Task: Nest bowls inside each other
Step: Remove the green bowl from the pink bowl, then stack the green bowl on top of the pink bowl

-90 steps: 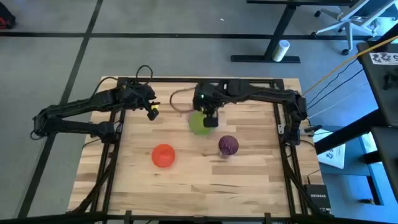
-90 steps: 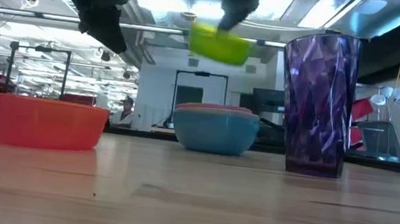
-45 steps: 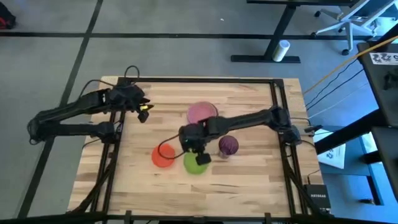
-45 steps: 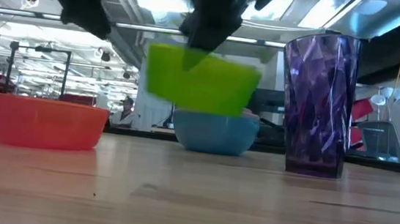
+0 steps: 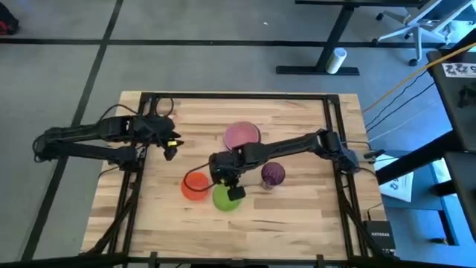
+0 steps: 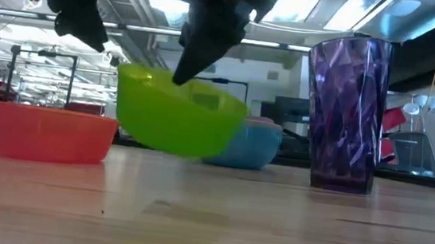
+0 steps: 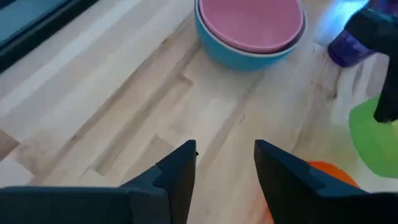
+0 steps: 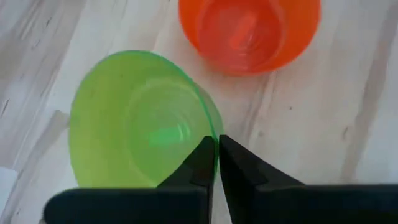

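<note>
High view: the right end effector (image 5: 232, 190) is pinching the green bowl (image 5: 225, 199) beside the orange bowl (image 5: 195, 186).

Low view: the green bowl is hanging tilted, just above the surface (image 6: 208, 217).

Left wrist view: the left end effector (image 7: 224, 163) (idle) is showing spread fingers.

Count, all on wooden table (image 5: 297, 216):

- Round plastic bowls: 4 visible – 1 green (image 5: 225, 198), 1 orange-red (image 5: 195, 185), 1 pink (image 5: 242, 135) sitting inside 1 pale blue (image 7: 231, 55).
- Faceted purple plastic tumbler (image 6: 346, 112): 1, tall, not bowl-shaped.
- Dark robot arms w/ 2-finger grippers: 2 – left gripper (image 5: 170, 146), right gripper (image 8: 215, 163).
</note>
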Robot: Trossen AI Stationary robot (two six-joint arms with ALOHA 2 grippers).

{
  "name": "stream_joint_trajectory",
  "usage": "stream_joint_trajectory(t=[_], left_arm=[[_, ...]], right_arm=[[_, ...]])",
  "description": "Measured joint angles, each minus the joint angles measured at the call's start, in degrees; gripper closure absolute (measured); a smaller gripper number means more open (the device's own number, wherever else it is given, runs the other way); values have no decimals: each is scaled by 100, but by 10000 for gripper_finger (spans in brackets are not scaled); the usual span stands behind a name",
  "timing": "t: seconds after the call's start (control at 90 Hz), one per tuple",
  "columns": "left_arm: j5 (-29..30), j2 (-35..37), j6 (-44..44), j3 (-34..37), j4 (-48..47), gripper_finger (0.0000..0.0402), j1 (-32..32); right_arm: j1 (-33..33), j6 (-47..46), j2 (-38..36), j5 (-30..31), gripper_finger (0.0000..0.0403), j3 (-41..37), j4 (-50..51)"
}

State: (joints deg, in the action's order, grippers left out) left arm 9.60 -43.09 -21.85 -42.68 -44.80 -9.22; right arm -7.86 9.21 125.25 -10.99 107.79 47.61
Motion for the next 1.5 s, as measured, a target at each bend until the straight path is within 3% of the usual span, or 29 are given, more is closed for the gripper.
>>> stream_joint_trajectory(t=[0.256, 0.567, 0.689, 0.867, 1.044, 1.5], left_arm=[[-43, -107, -26, 4, 29, 257, 284], [-94, -166, -30, 8, 36, 249, 402], [-354, -168, -213, 335, 316, 236, 403], [-673, -214, -568, 1246, 978, 225, 402], [-813, -197, -634, 1399, 1480, 224, 401], [-536, 19, -333, 1033, 1513, 224, 381]], right_arm=[[45, 37, 112, -372, 381, -107, -86], [76, -86, 98, -343, 251, -107, -99], [96, -258, 76, 203, 220, 8, 59], [132, -260, -221, 735, 215, 68, 32], [154, -257, -493, 984, 214, 79, 51], [162, -626, -413, 305, 214, -590, -326]])
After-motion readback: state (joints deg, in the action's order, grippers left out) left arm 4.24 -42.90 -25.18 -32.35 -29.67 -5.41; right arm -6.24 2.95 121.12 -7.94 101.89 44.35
